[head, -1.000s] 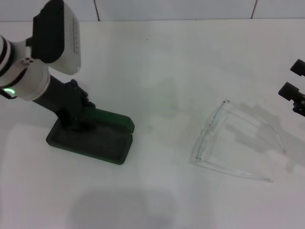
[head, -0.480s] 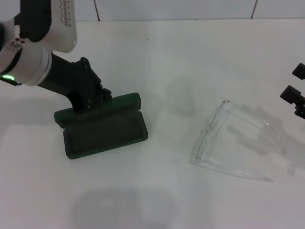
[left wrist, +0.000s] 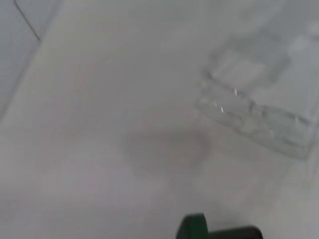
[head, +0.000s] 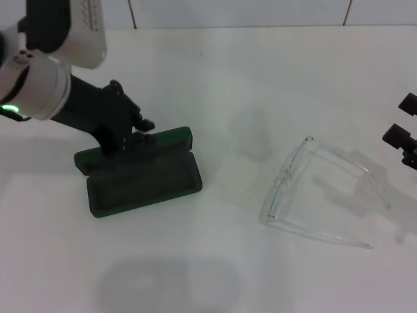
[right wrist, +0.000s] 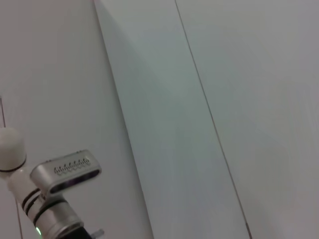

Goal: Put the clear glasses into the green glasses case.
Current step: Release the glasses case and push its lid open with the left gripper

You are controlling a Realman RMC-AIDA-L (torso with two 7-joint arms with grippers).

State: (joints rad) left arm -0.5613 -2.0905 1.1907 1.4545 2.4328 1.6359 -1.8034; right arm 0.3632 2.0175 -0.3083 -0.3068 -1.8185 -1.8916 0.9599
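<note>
The green glasses case (head: 144, 181) lies open on the white table, left of centre in the head view, with its lid (head: 163, 140) standing up on the far side. My left gripper (head: 130, 134) is at the lid's top edge near the middle, touching it. A green corner of the case (left wrist: 193, 227) also shows in the left wrist view. The clear glasses (head: 319, 195) rest unfolded on the table to the right, well apart from the case, and appear in the left wrist view as clear glasses (left wrist: 254, 117). My right gripper (head: 404, 119) hovers open at the table's right edge, just beyond the glasses.
A tiled wall edge (head: 241, 13) runs along the back of the white table (head: 228, 85). The right wrist view looks across at wall panels and my left arm (right wrist: 52, 199).
Since one second ago my left gripper has pulled the case rightward and turned it, so its tray faces front. In the last half second the case stayed put. The right gripper drifted slightly toward the front.
</note>
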